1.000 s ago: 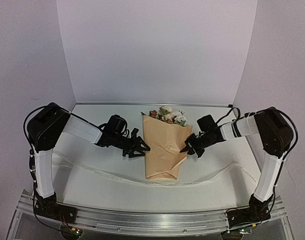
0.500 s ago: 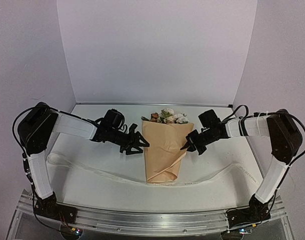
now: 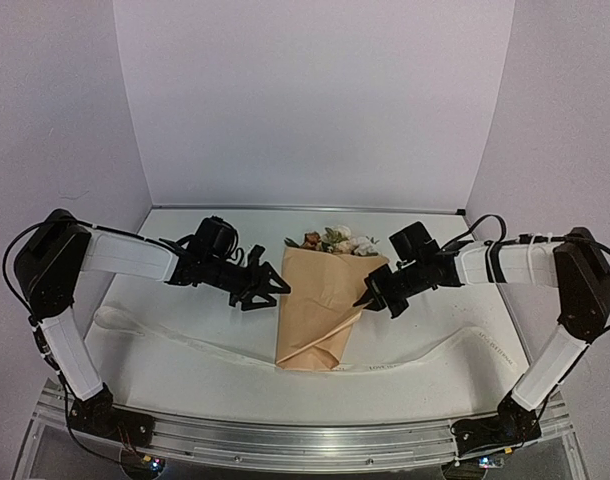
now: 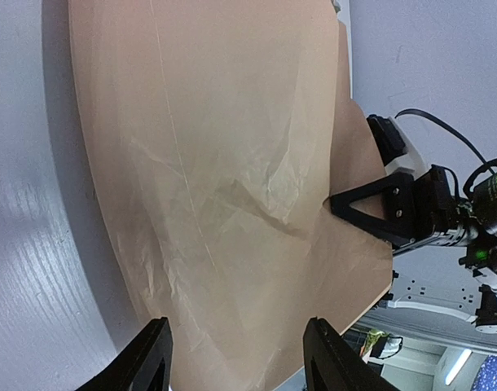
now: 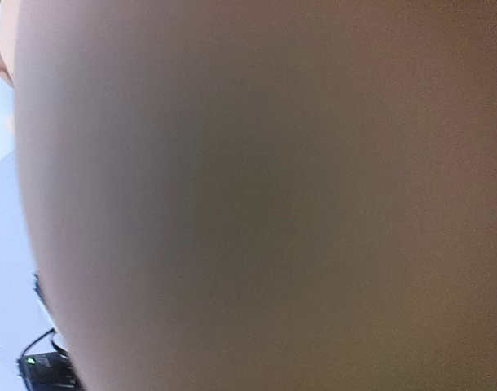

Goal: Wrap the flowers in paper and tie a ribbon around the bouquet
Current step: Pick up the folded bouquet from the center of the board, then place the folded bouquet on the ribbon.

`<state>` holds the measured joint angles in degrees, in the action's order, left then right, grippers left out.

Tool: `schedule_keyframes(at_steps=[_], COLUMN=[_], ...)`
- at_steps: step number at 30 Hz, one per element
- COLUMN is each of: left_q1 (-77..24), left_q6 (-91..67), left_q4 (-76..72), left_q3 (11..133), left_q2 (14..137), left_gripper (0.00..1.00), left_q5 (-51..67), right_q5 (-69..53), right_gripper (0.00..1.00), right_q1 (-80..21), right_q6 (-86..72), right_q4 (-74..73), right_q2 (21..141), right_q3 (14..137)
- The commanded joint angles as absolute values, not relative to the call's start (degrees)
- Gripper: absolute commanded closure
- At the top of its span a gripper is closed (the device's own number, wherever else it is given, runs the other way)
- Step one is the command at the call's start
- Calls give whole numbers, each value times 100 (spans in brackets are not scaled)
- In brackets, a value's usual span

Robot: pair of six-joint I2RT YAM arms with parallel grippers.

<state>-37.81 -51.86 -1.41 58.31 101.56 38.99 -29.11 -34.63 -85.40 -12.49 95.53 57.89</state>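
The bouquet (image 3: 318, 305) lies mid-table, a cone of tan kraft paper (image 4: 208, 163) with the flowers (image 3: 337, 240) showing at its far, wide end. My left gripper (image 3: 276, 288) hovers open just left of the cone; its fingertips (image 4: 155, 358) straddle the paper without touching it. At the cone's right edge my right gripper (image 3: 364, 299) is shut on the paper, with a flap lifted there. Blurred tan paper fills the right wrist view and hides those fingers. The cream ribbon (image 3: 185, 340) runs across the table under the cone's narrow end.
White walls close in the table at the back and on both sides. The ribbon's right part (image 3: 465, 345) curves toward the right arm's base. A metal rail (image 3: 285, 440) runs along the near edge.
The left gripper has moved slightly left. The cone's narrow end has swung left and a flap has risen on its right side. The left jaws have opened a little wider.
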Motion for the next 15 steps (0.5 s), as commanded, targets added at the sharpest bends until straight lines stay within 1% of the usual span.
schedule_keyframes(at_steps=[1,7,15], left_q1=[-3735,-3735,-3735], left_q6=[-5064,-5094,-5339], left_q4=[-88,-101,-141], left_q3=[5602,5238,4804], left_q2=[9727,9449,9019], left_gripper=[42,42,41], left_q5=[3762,3647,3247], right_q5=[-2573,-2561,-2172], right_gripper=[100,100,100], right_q1=[-3796,-4123,-4474], right_q6=[-8626,-8562,-8585], right_q4=[-1268,-969,-715], right_q2=[9206,9121,8946], right_q3=[5477,5136,4579])
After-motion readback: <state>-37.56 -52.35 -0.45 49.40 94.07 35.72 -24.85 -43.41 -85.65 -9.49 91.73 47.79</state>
